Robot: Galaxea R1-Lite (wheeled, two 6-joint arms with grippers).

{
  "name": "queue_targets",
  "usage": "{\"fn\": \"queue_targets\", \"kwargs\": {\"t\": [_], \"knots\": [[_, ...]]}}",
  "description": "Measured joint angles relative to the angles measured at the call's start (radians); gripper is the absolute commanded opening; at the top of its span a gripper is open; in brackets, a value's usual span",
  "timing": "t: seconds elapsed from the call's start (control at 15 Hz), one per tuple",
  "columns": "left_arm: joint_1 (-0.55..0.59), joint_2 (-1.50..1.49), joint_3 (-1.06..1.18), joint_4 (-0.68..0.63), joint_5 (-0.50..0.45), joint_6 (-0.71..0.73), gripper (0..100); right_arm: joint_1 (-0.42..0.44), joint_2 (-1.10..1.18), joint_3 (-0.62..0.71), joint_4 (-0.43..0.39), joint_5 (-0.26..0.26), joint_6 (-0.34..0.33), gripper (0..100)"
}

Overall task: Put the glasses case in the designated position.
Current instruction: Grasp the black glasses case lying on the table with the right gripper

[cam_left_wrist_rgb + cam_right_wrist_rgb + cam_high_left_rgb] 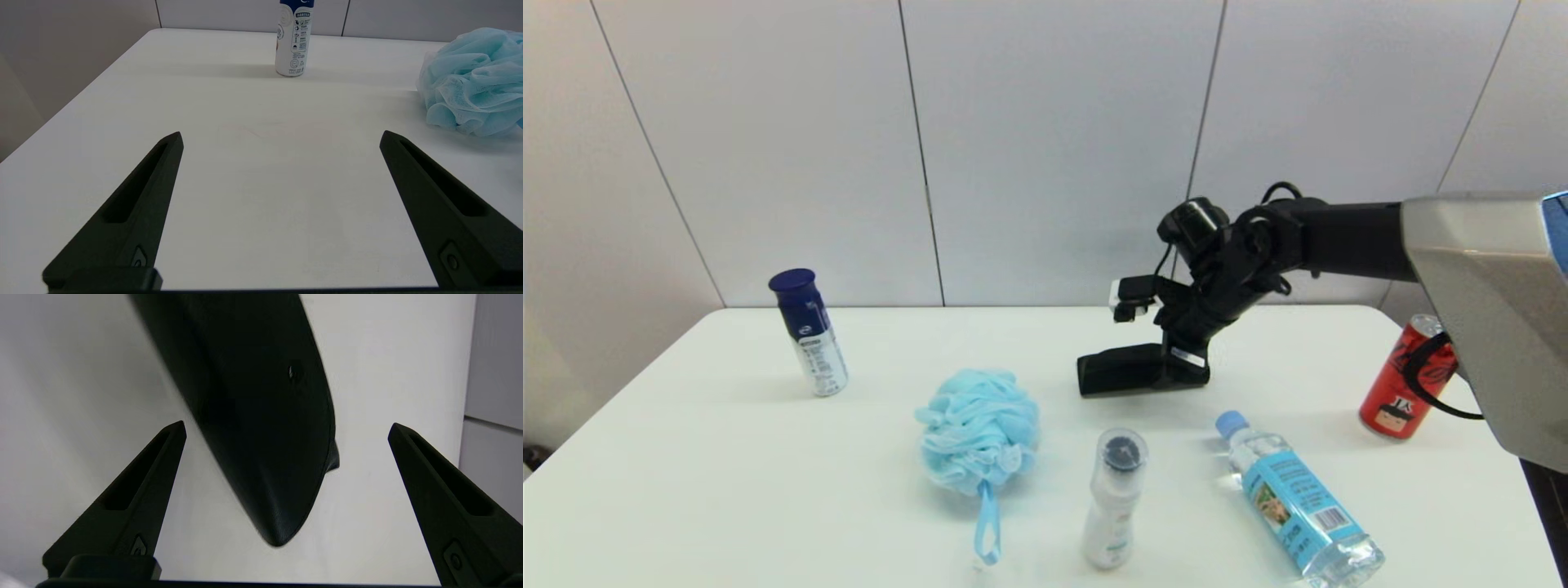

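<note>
Matte black oblong glasses case (1131, 369) lies on the white counter (727, 457) mid-rear; its right end is hidden behind the right claw (1184, 371), whose fingers spread wide to either side of it, not touching. Left claw (282, 141) wide, empty, out of head view. Red can (1405, 380) slightly overlapped by the arm, lettering unreadable; blue-capped spray can (809, 333) label too small to read

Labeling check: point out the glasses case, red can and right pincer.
glasses case (1123, 369): head view, middle of its side.
red can (1401, 384): head view, middle of its body.
right pincer (286, 428): right wrist view, midway between open fingertips.
</note>
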Motion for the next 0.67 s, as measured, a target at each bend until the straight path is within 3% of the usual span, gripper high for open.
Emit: {"fn": "queue_targets", "kwargs": {"t": [0.67], "knots": [[0.000,0.000,0.000,0.000,0.000,0.000,100,0.003,0.037,0.001,-0.015,-0.020,0.032,100]]}}
